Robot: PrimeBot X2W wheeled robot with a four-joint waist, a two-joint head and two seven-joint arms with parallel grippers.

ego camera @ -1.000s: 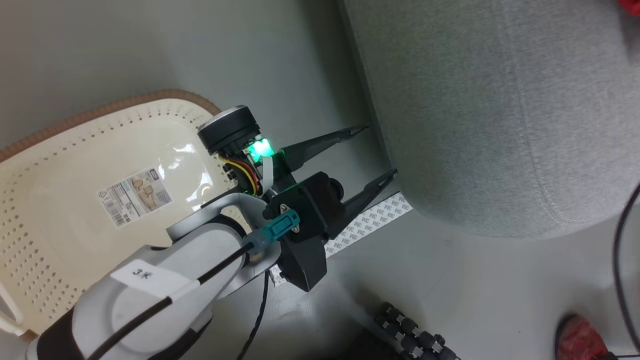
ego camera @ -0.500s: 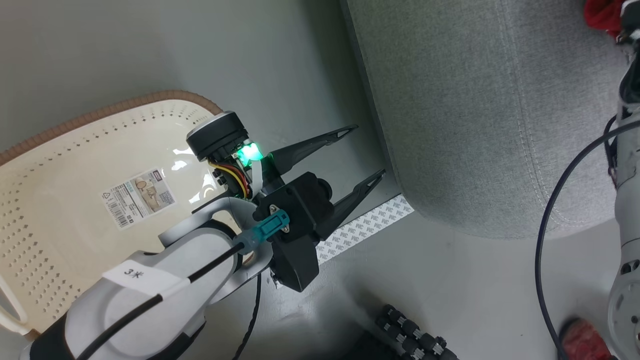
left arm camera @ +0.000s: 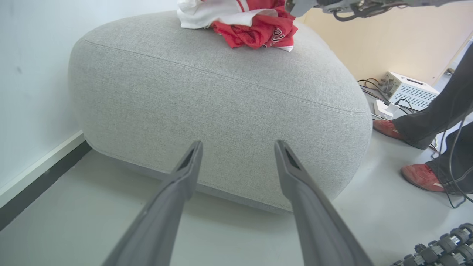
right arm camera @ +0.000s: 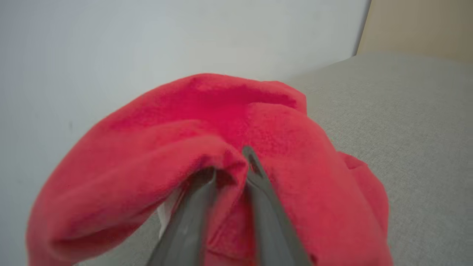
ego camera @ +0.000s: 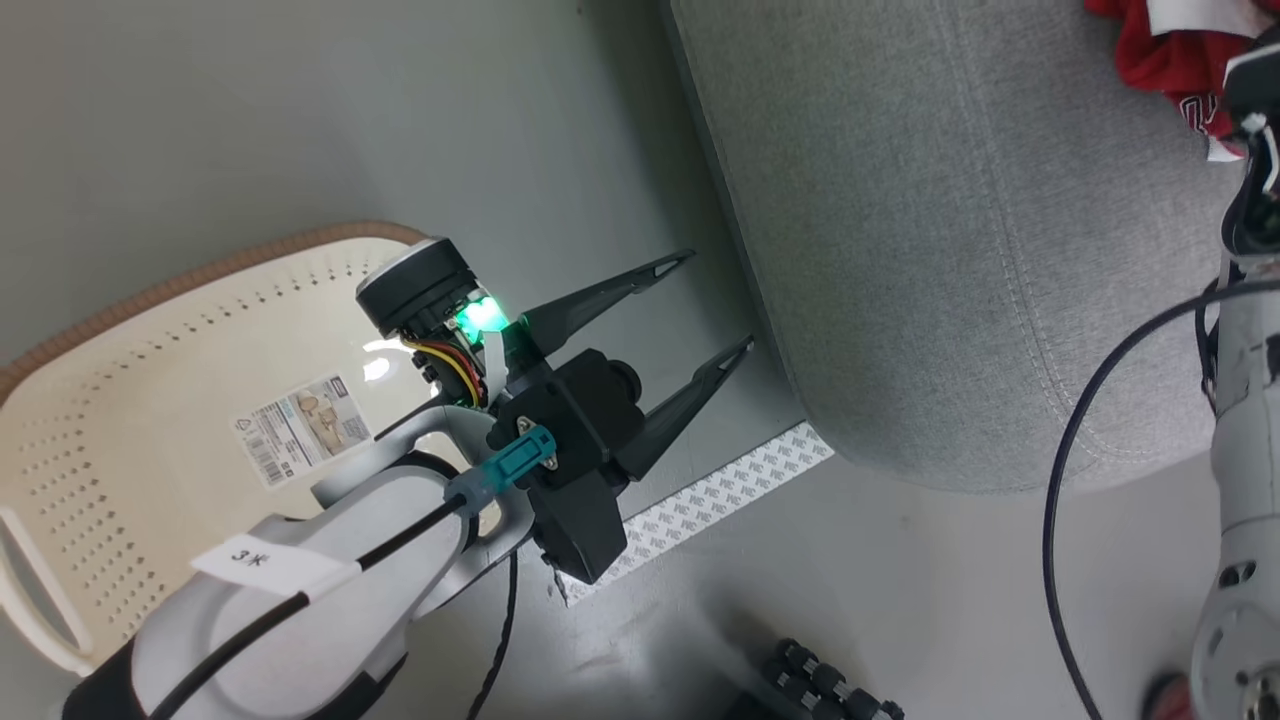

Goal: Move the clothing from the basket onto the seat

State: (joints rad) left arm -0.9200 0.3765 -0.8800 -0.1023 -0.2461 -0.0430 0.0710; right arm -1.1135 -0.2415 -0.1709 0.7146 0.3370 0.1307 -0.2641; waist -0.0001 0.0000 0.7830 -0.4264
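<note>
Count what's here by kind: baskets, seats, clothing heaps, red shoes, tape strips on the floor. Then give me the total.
Basket: 1
Seat: 1
Clothing heap: 1
Red shoes: 2
Tape strip: 1
Total: 6

Right wrist view: clothing [right arm camera: 207, 125] out of focus; it drapes over the right gripper [right arm camera: 230, 162], one fingertip buried, a fold seemingly between the fingers, gripped or loose, cannot tell. Head view: clothing cut by the top edge, partly behind the right arm [ego camera: 1240, 420]; basket [ego camera: 120, 440] runs off the left edge, near side hidden by the left arm [ego camera: 300, 600]; label [ego camera: 300, 428] print too small to read. Left wrist view: person's legs [left arm camera: 439, 111] cut by the right edge; ribbed dark object [left arm camera: 439, 244] clipped at the corner, unidentified
</note>
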